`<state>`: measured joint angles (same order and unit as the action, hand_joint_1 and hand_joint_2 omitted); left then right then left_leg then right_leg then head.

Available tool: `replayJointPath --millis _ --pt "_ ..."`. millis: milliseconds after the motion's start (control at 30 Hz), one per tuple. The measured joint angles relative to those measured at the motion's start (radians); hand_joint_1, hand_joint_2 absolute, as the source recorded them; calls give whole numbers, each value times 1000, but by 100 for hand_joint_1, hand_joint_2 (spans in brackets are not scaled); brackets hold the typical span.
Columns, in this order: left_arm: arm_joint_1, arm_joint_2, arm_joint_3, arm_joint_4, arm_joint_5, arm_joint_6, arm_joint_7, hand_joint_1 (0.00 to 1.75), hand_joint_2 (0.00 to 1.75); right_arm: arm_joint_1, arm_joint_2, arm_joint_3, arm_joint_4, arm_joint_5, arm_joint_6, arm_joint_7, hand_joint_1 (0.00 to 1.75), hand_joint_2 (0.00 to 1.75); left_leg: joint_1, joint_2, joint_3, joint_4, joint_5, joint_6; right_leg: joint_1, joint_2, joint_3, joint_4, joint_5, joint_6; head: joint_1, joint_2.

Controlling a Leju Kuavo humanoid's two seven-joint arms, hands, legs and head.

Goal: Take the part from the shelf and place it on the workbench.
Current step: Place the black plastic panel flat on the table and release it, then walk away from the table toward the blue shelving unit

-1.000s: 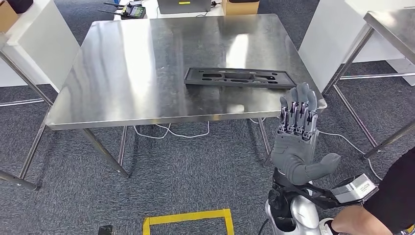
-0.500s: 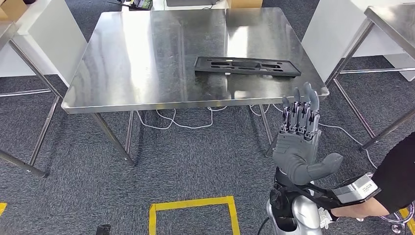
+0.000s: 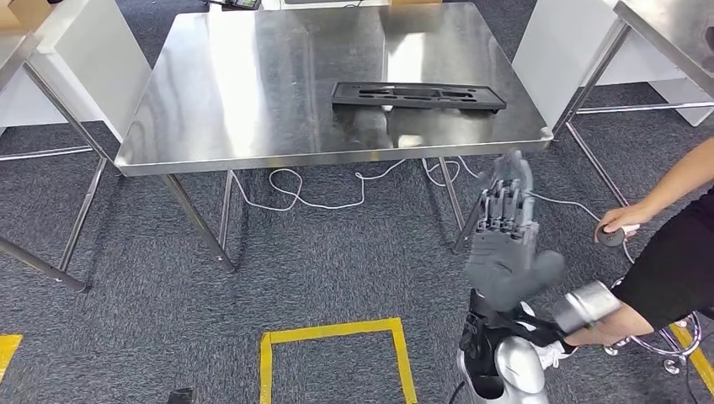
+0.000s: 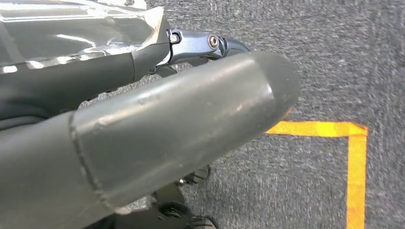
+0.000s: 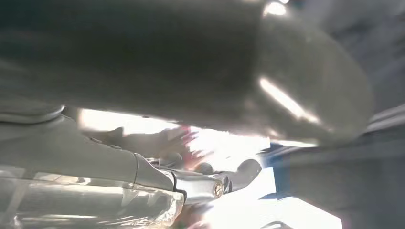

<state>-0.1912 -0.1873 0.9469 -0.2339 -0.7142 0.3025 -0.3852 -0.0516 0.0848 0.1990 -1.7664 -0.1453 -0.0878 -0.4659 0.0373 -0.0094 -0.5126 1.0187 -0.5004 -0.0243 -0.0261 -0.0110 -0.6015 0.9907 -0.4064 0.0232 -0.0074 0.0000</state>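
Black, the part (image 3: 418, 95) lies flat on the steel workbench (image 3: 253, 101). The right hand (image 3: 505, 244) hangs before it, fingers straight, holding nothing. The left hand (image 4: 143, 138) grips nothing.

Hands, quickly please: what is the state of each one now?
Left hand: open, holding nothing.
Right hand: open, fingers extended, holding nothing.

Bright overhead glare on the steel workbench (image 3: 253, 101); motion-blurred right hand (image 3: 505, 244); overexposed, defocused right wrist view.
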Motion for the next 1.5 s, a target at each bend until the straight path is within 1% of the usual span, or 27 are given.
replayJointPath --millis 33,133,200,267,333,367,433,500,533,567,633,667,733,800,833,867,900,967,1033,1133,1167,1267,1333,1367,1400,1433,1500 --pt "0 0 0 0 5 1 1 0 0 8 1 -21 66 2 -38 24 0 0 -4 -3 4 -14 -7 8 4 0 -2 -1 6 9 -1 0" --pt "2 0 -1 0 17 2 1 0 0 10 -3 -117 349 13 -133 -17 0 0 -13 -5 -18 -20 17 47 7 0 -17 3 11 34 3 0" --pt "1 0 -3 0 24 7 0 0 0 -4 -10 -193 545 32 -184 -31 0 0 -15 -5 -37 -26 40 73 2 2 -53 72 -43 27 8 0" --pt "2 0 -7 1 30 15 -5 0 0 -19 -21 -257 723 51 -212 -25 0 0 -21 -5 -60 -25 58 83 2 5 -98 201 -120 17 14 0" --pt "4 0 -14 1 35 19 -11 0 0 -39 -35 -305 892 68 -234 -5 0 0 -28 -4 -82 -24 74 85 4 7 -108 281 -148 24 16 0" --pt "5 0 -18 2 37 19 -14 0 0 -49 -41 -325 971 75 -244 16 0 0 -30 -4 -93 -24 83 85 5 8 -85 270 -139 32 17 0" --pt "5 1 -24 2 40 15 -18 0 0 -60 -51 -362 1108 87 -261 71 0 0 -34 -5 -109 -23 97 82 6 8 12 148 -110 41 17 0" --pt "4 2 -28 2 41 8 -19 0 0 -63 -58 -383 1204 98 -268 125 0 0 -38 -4 -117 -21 109 72 14 8 100 21 -105 31 17 0" --pt "4 3 -31 2 42 6 -18 0 0 -66 -59 -389 1244 103 -269 153 0 0 -39 -2 -118 -21 114 67 19 10 118 -13 -108 24 17 0" --pt "3 4 -34 2 43 4 -17 0 0 -68 -61 -394 1284 111 -267 186 0 0 -39 -1 -118 -21 119 62 24 11 120 -21 -106 18 16 0" --pt "2 6 -40 2 46 5 -14 0 0 -64 -62 -400 1354 132 -260 259 0 0 -36 1 -121 -15 113 51 15 10 112 -26 -96 3 16 0" --pt "3 8 -42 2 49 7 -13 0 0 -59 -62 -400 1383 146 -253 298 0 0 -33 2 -130 5 87 46 10 8 109 -28 -88 -9 14 0" --pt "4 10 -45 2 53 9 -12 0 0 -47 -60 -397 1429 178 -233 365 0 0 -29 4 -168 108 -7 35 4 5 97 -29 -71 -28 11 0" --pt "5 11 -46 2 55 10 -11 0 0 -34 -59 -392 1464 202 -219 408 0 0 -25 5 -206 243 -85 24 5 4 77 -26 -55 -32 9 0" --pt "5 12 -46 3 56 10 -11 0 0 -28 -58 -391 1478 208 -216 417 0 0 -23 5 -207 278 -94 19 5 3 67 -25 -49 -29 9 0" --pt "6 13 -47 3 57 10 -11 0 0 -23 -58 -390 1491 211 -214 422 0 0 -19 6 -185 271 -82 16 4 3 58 -22 -43 -26 9 0" --pt "5 14 -47 3 58 10 -10 0 0 -19 -57 -390 1501 215 -214 426 0 0 -15 6 -144 224 -59 14 2 3 50 -18 -39 -23 9 0" --pt "3 15 -50 3 58 10 -10 0 0 -18 -58 -385 1516 230 -214 443 0 0 -10 5 -37 76 -23 12 2 5 34 -5 -33 -15 8 0" --pt "0 16 -53 3 58 10 -9 0 0 -17 -58 -372 1528 256 -214 470 0 0 -12 1 13 -5 -19 21 7 6 23 4 -26 -3 9 0" --pt "-2 16 -63 3 56 9 -3 0 0 -11 -59 -348 1545 286 -211 504 0 0 -19 2 0 -18 -7 50 12 8 10 6 -13 23 11 0" --pt "-3 16 -67 3 55 8 -1 0 0 -8 -60 -342 1550 291 -208 509 0 0 -20 4 -7 -23 4 63 13 8 -1 20 -27 24 13 0" --pt "-4 16 -75 3 49 2 1 0 0 0 -61 -328 1559 296 -202 517 0 0 -22 10 -39 -29 36 86 11 9 -63 180 -142 7 20 0" --pt "-4 16 -79 3 45 0 1 0 0 3 -62 -321 1562 300 -202 515 0 0 -25 14 -62 -28 54 86 10 9 -83 283 -187 11 21 0" --pt "-4 16 -82 3 43 -1 1 0 0 3 -63 -319 1563 302 -202 513 0 0 -27 16 -72 -27 62 85 10 9 -69 288 -183 19 21 0" --pt "-3 16 -86 3 42 -2 0 0 0 3 -64 -316 1564 305 -202 509 0 0 -27 17 -83 -27 71 83 10 9 -34 256 -168 28 21 0" --pt "-4 15 -90 3 42 -2 1 0 0 3 -65 -315 1565 307 -203 506 0 0 -28 17 -93 -27 80 80 10 9 18 189 -149 34 21 0" --pt "-4 15 -95 3 42 -3 0 0 0 1 -66 -310 1565 311 -203 500 0 0 -30 17 -106 -26 98 71 16 10 127 34 -132 31 21 0"
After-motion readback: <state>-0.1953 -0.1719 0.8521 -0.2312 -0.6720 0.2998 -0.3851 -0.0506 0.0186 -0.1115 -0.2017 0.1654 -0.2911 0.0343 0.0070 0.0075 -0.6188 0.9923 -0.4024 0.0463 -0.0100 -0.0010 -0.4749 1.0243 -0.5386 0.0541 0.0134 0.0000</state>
